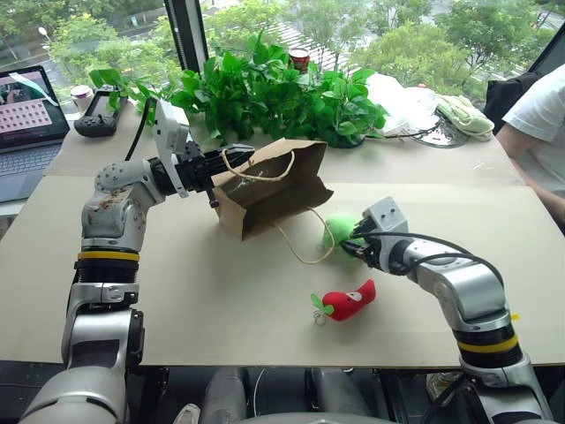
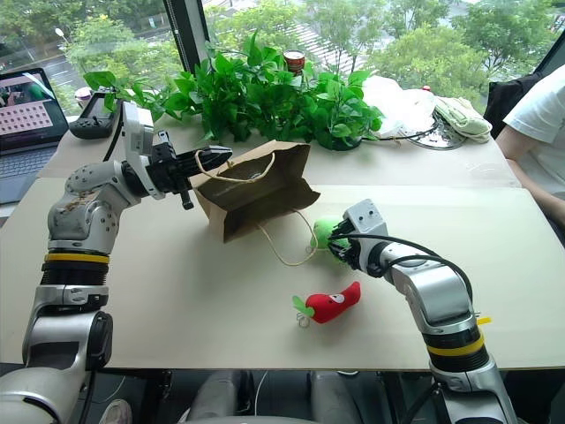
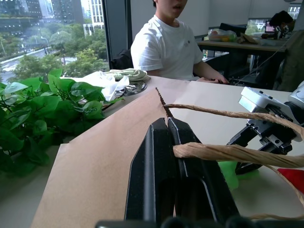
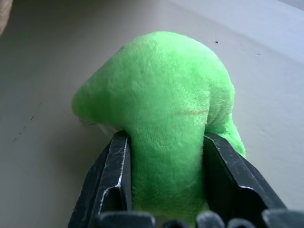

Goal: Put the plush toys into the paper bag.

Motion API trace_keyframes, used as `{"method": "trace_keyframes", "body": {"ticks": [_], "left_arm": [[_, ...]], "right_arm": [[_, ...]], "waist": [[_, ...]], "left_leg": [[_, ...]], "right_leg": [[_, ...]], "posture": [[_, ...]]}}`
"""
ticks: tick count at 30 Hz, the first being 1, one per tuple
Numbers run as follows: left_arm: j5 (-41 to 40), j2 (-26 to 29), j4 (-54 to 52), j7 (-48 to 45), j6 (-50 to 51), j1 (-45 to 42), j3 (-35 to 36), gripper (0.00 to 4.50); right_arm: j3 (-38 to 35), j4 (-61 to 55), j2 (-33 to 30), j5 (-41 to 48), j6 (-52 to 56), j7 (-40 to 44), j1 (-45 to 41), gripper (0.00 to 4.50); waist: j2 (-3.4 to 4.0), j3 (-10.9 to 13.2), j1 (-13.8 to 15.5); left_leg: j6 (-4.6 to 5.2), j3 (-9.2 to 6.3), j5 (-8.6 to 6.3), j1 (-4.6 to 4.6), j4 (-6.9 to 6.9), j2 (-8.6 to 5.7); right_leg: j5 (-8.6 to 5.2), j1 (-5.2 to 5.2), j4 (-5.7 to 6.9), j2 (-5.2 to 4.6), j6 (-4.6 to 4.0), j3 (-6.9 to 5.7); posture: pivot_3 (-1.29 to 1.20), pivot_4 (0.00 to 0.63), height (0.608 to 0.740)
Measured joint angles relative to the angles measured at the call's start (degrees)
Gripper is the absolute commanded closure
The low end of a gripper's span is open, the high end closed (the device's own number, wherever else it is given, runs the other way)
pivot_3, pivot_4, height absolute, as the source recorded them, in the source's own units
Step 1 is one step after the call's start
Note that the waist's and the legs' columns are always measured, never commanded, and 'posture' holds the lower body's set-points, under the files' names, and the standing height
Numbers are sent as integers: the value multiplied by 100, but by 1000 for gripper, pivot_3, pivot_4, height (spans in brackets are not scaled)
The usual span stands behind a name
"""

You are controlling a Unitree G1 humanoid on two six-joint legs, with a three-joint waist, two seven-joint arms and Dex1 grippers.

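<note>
Paper bag [image 1: 269, 185] held up at rim by left gripper [image 1: 214, 170], fingers pinched tight on edge; loose handle loop trails onto table [image 1: 221, 300]. Green toy [image 4: 161, 118] squeezed between right gripper [image 1: 357, 240] fingers, just beside bag mouth. Red chili toy [image 1: 347, 301] lies near, untouched. Behind: leafy plants [image 1: 265, 93], white plastic bag [image 1: 402, 102], laptop [image 1: 26, 124], person [image 3: 166, 47] at table's right. No readable writing.
</note>
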Motion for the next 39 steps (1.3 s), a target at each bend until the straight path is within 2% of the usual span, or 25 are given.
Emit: {"method": "trace_keyframes", "body": {"ticks": [5, 10, 15, 21, 25, 30, 39], "left_arm": [[7, 0, 63, -1, -5, -5, -1, 4500], [24, 0, 113, -3, -7, -11, -2, 4500], [29, 0, 115, -22, -8, -14, -20, 4500], [28, -24, 117, -26, -8, -26, -39, 4500], [27, -29, 130, -24, -7, -30, -32, 4500], [27, -50, 137, -22, -7, -42, -36, 4500], [26, -59, 171, -50, -7, -87, -39, 4500]], "right_arm": [[-87, -42, -115, 3, -30, 4, 9, 3159], [-809, -391, -495, 252, 206, 140, -297, 3159], [-1078, -714, -633, 473, 542, 145, -688, 3159], [-1068, -1072, -25, 818, 1127, -173, -1730, 3159], [-997, -1025, 405, 854, 1358, -497, -2029, 3159], [-723, -877, 862, 838, 1380, -827, -2064, 3159], [-274, -655, 942, 669, 1363, -1013, -1884, 3159]], "waist": [[0, 0, 5], [2, 2, 14], [3, 2, -5], [4, 3, 2], [4, 3, 32], [5, 3, 25], [6, 4, 6]], "left_leg": [[0, 0, 0, -1, 0, 0], [0, -1, 0, -2, 0, -2], [0, -2, 0, -1, -6, -2], [0, -5, 0, -1, -10, -3], [0, -5, 0, -7, -10, -8], [0, -5, 0, -11, -11, -9], [0, -7, 1, -10, -11, -9]], "right_leg": [[0, -1, 0, 0, 0, 0], [0, -1, -2, -2, 1, 0], [-1, -4, -2, -1, 0, 1], [-1, -6, 0, 1, -1, 1], [-1, -8, -2, -5, -1, -1], [-1, -10, -1, -5, -1, -2], [-1, -12, 0, -5, -1, -2]], "posture": [[0, 150, 740], [0, 150, 740], [0, 150, 740], [0, 150, 740], [0, 150, 740], [0, 150, 740], [0, 150, 740]]}}
